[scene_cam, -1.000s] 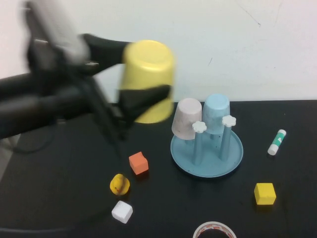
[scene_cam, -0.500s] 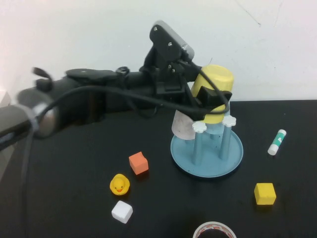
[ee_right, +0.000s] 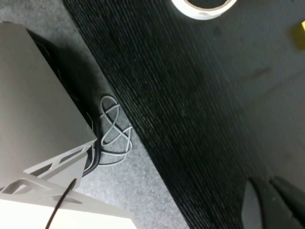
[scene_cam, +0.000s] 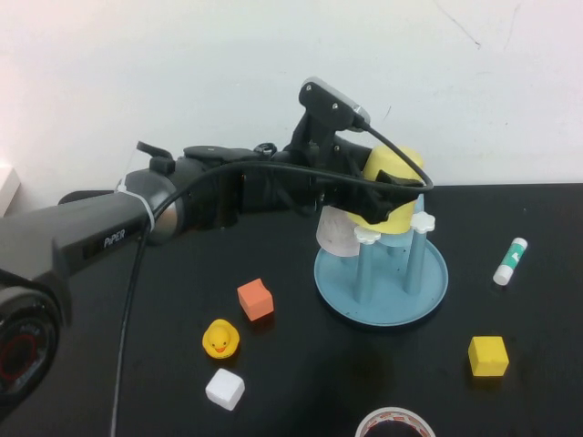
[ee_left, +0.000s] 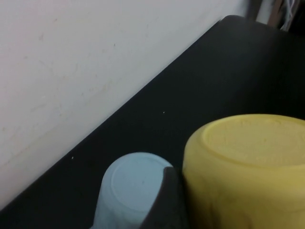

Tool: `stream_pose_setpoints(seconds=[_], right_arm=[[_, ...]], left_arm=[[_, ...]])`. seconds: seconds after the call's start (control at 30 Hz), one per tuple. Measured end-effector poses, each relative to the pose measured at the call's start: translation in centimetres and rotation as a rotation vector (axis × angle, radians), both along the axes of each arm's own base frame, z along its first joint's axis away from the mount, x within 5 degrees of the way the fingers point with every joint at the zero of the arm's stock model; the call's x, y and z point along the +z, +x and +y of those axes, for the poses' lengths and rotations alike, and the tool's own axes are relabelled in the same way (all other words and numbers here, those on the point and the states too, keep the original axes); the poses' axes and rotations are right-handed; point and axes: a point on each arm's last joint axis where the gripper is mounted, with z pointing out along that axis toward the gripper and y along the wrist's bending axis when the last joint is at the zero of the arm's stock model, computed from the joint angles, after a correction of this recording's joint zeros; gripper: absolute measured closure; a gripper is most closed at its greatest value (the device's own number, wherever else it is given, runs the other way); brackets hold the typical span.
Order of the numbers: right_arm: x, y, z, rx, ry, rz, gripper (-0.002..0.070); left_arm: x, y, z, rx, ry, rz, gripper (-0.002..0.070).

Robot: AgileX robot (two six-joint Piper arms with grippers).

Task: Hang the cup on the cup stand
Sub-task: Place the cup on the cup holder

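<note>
The yellow cup [scene_cam: 390,162] hangs upside down in my left gripper [scene_cam: 394,191], which is shut on its sides. It sits just over the back of the blue cup stand [scene_cam: 383,308], above the white knobs of the two free pegs [scene_cam: 367,234]. A pinkish-white cup [scene_cam: 335,233] is on a peg to its left. In the left wrist view the yellow cup [ee_left: 248,167] fills the corner, with a dark finger [ee_left: 164,202] against it and a light blue cup [ee_left: 127,183] just beyond. My right gripper [ee_right: 266,185] is shut and empty, well above the table's near edge.
On the black table lie an orange cube [scene_cam: 255,299], a yellow duck [scene_cam: 219,339], a white cube [scene_cam: 224,389], a yellow cube [scene_cam: 487,355], a tape roll [scene_cam: 393,423] and a green-capped stick [scene_cam: 509,260]. A grey box [ee_right: 38,109] and cables sit on the floor beside the table.
My left arm has swung right with the yellow cup, from the table's left-centre to over the cup stand, and come down a good way. The right gripper has moved only a little.
</note>
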Motion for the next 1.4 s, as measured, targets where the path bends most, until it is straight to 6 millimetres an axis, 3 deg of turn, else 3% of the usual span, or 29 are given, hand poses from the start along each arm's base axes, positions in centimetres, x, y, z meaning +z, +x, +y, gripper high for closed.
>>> stream_pose_setpoints(seconds=[0.3,0.6,1.0,1.4], right_arm=[[0.0,0.0,0.0,-0.001,0.005,0.006,0.0678],[0.0,-0.1,0.1,0.0,0.011,0.014,0.0678],[0.0,-0.1,0.1,0.0,0.013,0.016,0.0678],[0.0,-0.1,0.1,0.0,0.013,0.016,0.0678]], left_arm=[[-0.8,0.7,0.3,0.097,-0.001,0.065,0.009],[-3.3,1.1,0.0,0.102,-0.014,0.161,0.009],[-3.4,1.1,0.0,0.117,-0.03,0.197,0.009],[-4.1,0.7,0.2,0.082,0.062,0.213,0.0064]])
